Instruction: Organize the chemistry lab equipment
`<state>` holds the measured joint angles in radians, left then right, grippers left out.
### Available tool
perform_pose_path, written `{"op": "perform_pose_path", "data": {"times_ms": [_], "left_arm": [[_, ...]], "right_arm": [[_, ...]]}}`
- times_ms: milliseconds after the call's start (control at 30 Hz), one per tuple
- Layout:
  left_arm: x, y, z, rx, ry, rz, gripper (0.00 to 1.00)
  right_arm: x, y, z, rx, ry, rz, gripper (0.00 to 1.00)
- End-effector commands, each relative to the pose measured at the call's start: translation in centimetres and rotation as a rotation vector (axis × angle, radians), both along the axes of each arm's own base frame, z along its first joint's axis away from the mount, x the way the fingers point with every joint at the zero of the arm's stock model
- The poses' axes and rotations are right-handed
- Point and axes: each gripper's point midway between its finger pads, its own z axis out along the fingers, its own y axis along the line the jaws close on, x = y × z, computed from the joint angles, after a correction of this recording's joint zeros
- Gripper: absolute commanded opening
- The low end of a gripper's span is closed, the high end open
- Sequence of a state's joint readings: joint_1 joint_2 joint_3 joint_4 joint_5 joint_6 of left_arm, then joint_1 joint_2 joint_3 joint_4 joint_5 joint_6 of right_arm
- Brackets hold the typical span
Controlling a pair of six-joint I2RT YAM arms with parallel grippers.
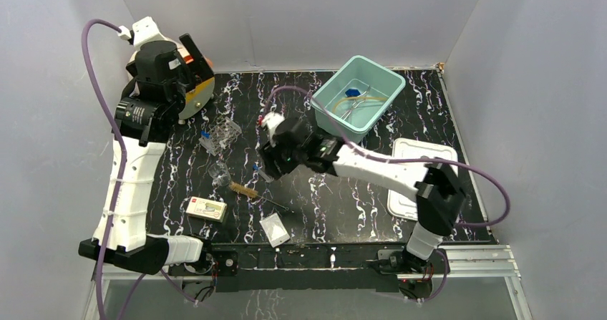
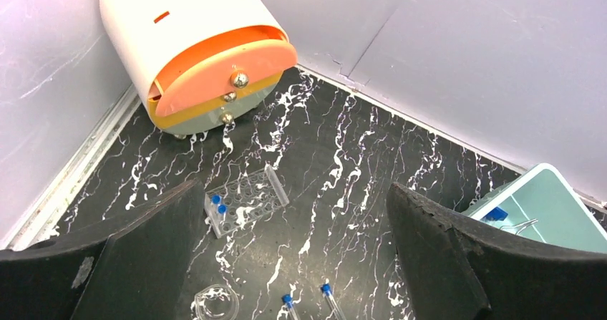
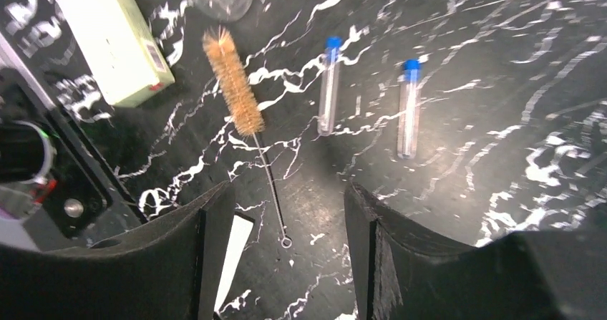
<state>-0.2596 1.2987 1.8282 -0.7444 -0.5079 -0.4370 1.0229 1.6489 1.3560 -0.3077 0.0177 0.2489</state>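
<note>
Tan rubber tube (image 1: 363, 106) lies looped inside the teal tub (image 1: 379, 68) at the upper right of the top view. With it are thin metal clamps (image 1: 352, 93) that have blue parts. The tub is a smooth rectangle with rounded corners, turned askew on the table (image 1: 343, 191), whose black surface is veined with white like marble.

Left of centre sits the clear rack (image 1: 223, 130), a perforated transparent block holding two blue-capped tubes (image 2: 217, 203) at one end. Just below it stands a small glass beaker (image 1: 220, 173). Two loose test tubes (image 3: 329, 84), slim and blue-capped, lie side by side but apart in the upper middle of the right wrist view.

The brush (image 3: 232, 84) has bushy tan bristles and a twisted wire handle ending in a loop. It lies slanted beneath the right gripper (image 3: 286, 191), whose dark fingers are spread apart above the handle. A cream box (image 1: 207, 208) with red marks lies at the lower left, and the white packet (image 1: 275, 228) lies near the bottom edge.

The left gripper (image 2: 297, 187) hangs high at the upper left, its fingers spread wide. It looks down on the rack and on a white-and-orange drum (image 2: 200, 48) in the corner. A flat white slotted lid (image 1: 429, 152) lies at the right, partly under the right arm.
</note>
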Motion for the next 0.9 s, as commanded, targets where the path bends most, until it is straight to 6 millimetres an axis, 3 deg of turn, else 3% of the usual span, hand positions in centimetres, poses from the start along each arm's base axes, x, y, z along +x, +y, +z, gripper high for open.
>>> {"op": "perform_pose_path", "data": {"times_ms": [0,233,400,500,867], "left_arm": [[-1.3,0.7,1.4,0.057,-0.017,0.028,0.98],[-1.5,0.0,0.0,0.058,0.016,0.001,0.98],[-1.5,0.0,-0.3,0.068,0.024,0.004,0.98],[-1.6,0.1,-0.3,0.071,0.024,0.011,0.98],[-1.4,-0.3,-1.0,0.068,0.039,-0.005,0.98]], "right_arm": [[-1.0,2.8,-3.3,-0.120,-0.095,0.099,0.66],[-3.9,6.2,-9.4,-0.246,-0.009,0.263,0.66],[-5.2,7.5,-12.0,-0.283,0.056,0.307,0.50],[-5.6,7.5,-12.7,-0.301,0.073,0.317,0.41],[-4.6,6.9,-13.9,-0.364,0.049,0.249,0.46]]}}
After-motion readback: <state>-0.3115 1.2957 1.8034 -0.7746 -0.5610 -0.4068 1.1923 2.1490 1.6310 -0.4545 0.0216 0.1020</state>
